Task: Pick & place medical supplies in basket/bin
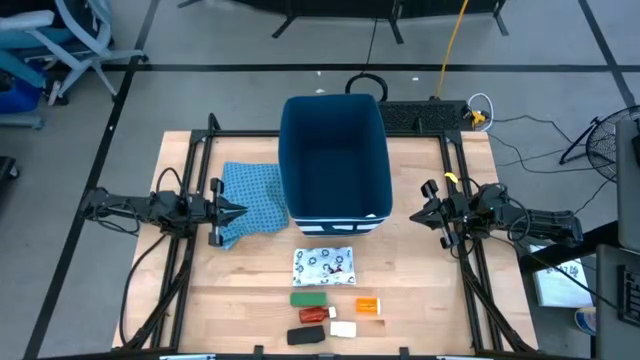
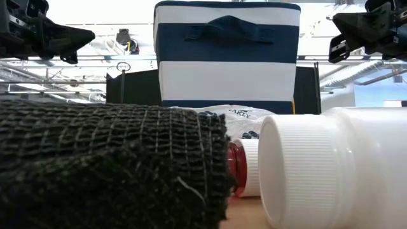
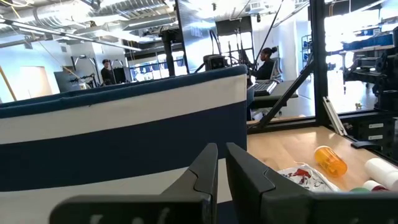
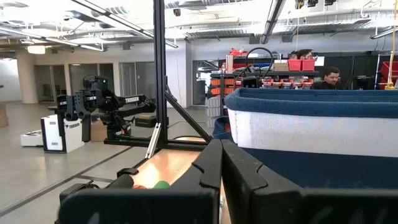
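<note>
The dark-blue bin (image 1: 335,160) with white stripes stands at the table's far middle. The supplies lie near the front edge: a white packet (image 1: 323,265), a green oblong (image 1: 308,297), an orange pill bottle (image 1: 367,305), a red piece (image 1: 312,314), a black oblong (image 1: 306,336) and a small white block (image 1: 343,328). My left gripper (image 1: 235,210) hovers left of the bin, raised and shut, nothing between its fingers (image 3: 222,149). My right gripper (image 1: 420,213) hovers right of the bin, shut and empty (image 4: 221,144).
A blue patterned cloth (image 1: 250,200) lies flat on the table left of the bin, under my left gripper's tip. Black frame rails (image 1: 190,250) run along both table sides. People sit at desks in the room beyond the table.
</note>
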